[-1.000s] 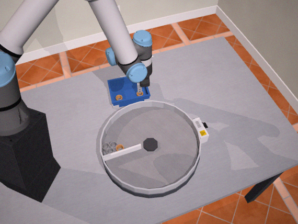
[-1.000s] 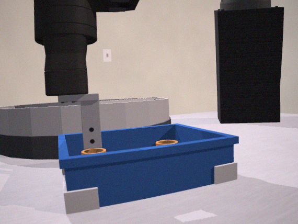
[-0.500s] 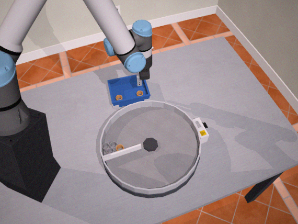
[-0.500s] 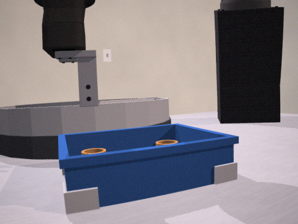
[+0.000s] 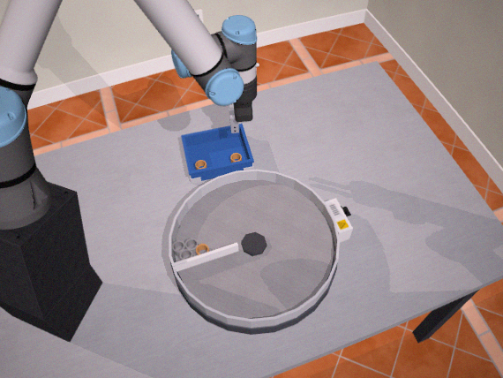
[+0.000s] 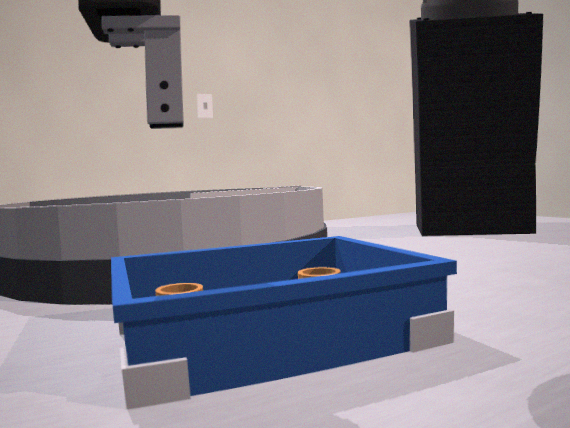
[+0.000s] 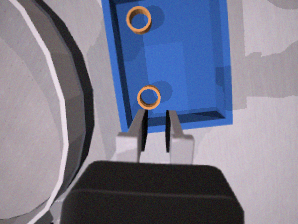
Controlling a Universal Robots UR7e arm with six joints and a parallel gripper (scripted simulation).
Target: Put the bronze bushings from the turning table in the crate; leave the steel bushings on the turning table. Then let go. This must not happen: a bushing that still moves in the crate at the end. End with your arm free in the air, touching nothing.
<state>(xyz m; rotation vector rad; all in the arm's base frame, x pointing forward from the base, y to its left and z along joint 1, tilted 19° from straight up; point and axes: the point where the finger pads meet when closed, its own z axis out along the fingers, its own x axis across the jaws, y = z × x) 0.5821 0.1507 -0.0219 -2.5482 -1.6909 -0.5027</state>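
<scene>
Your gripper (image 7: 155,131) hangs part-open and holding nothing above the crate (image 7: 226,75), low centre of the wrist view.

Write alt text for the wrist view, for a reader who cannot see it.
Looking down past the gripper, its two fingers part open and holding nothing, above the near wall of a blue crate. Two bronze bushings lie inside the crate; the turning table rim curves along the left.

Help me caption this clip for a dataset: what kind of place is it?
Probably a small parts-sorting workcell in a tiled room: a robot arm on a black pedestal, a walled turning table holding bushings, and a blue crate, all on one grey table.
</scene>
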